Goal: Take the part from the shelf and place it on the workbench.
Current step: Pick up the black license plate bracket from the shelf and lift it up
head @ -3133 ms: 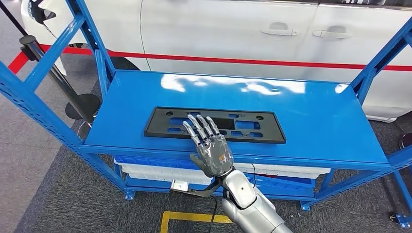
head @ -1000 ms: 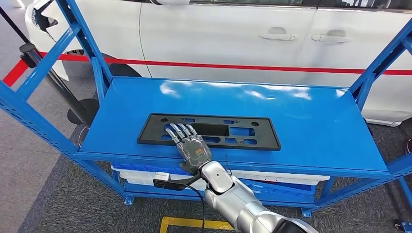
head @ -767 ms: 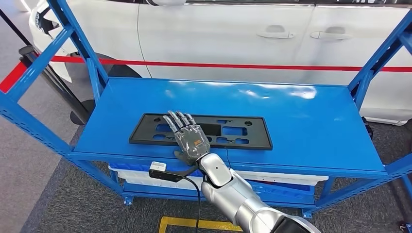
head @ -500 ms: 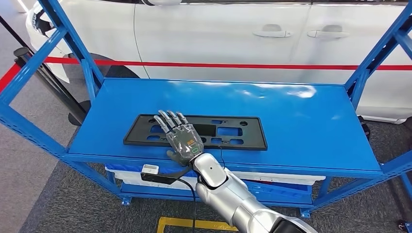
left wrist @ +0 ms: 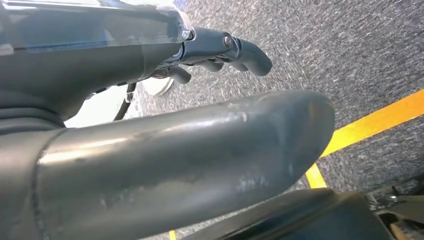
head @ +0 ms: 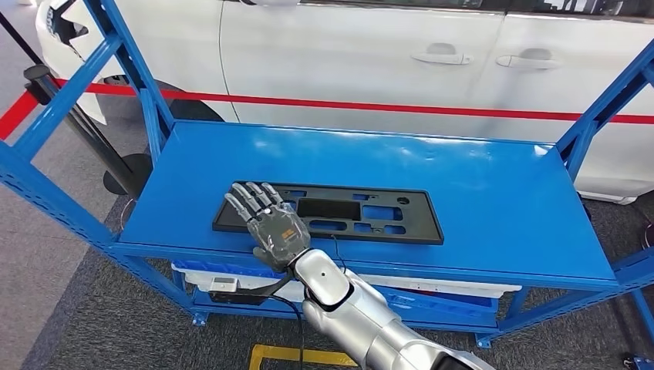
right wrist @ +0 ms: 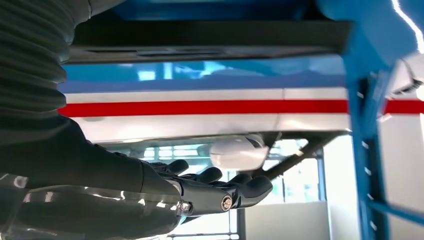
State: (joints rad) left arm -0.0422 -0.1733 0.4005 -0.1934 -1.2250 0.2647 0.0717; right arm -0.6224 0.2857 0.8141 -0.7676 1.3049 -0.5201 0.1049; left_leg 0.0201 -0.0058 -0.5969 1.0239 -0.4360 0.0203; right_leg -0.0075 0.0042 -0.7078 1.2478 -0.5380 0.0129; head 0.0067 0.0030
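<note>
No text, label, brand or number can be read anywhere. The right hand (head: 274,231) carries a small orange patch on its back (too small to make out). The white car (head: 347,54) stands behind a plain red barrier belt with no lettering, and the floor (head: 69,308) shows a bare yellow line.

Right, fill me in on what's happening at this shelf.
The robot's right hand is stretched out, fingers spread, over the left end of a flat black part lying on the blue shelf. The part sits flat on the shelf, not yet lifted, and whether the fingers actually touch it is hard to tell. The left hand hangs down over the grey floor, holding nothing. A white car stands behind the shelf.
</note>
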